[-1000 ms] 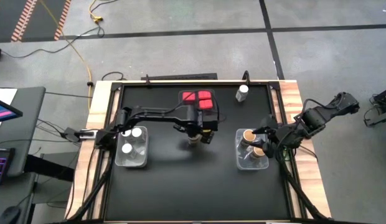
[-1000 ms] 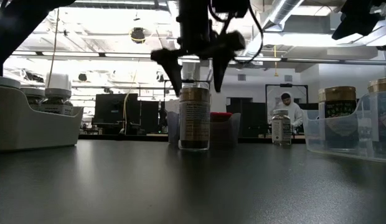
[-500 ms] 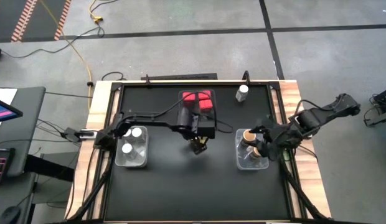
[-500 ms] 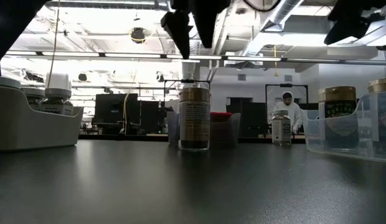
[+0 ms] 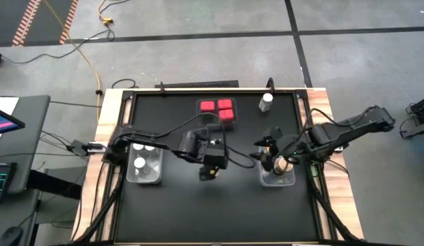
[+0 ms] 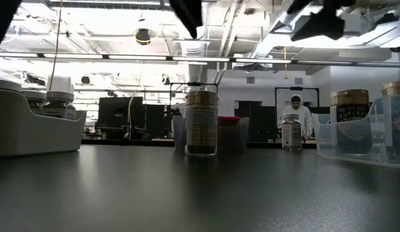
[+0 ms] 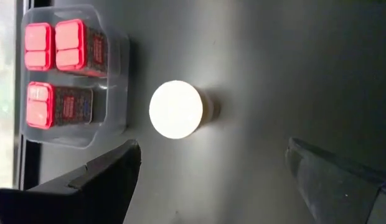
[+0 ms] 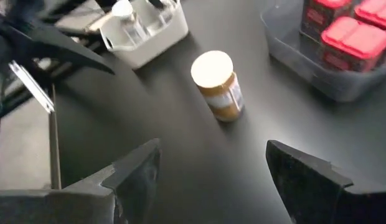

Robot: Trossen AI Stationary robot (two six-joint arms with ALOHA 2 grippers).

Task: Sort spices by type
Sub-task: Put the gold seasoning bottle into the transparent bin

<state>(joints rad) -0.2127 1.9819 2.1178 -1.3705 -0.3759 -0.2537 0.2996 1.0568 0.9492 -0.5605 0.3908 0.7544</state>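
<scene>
My table (image 5: 198, 212) is matt black with a faint sheen, edged in pale bare wood (image 5: 106, 109). The bins (image 7: 115, 74) are smooth plastic, the left one opaque whitish, the others clear, slightly frosted. The red spice containers (image 7: 56, 53) have glossy plastic tops and printed paper labels. The lone jar (image 8: 219, 86) is clear and glossy, with a smooth pale cap and paper label. My fingers (image 7: 87, 186) are dark, matt plastic

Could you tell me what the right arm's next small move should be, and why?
Probably descend over the tan-lidded jar standing alone mid-table. The right gripper is open and empty, facing it; the left gripper is open above it, holding nothing. Other tan-lidded jars sit in the right bin.
</scene>
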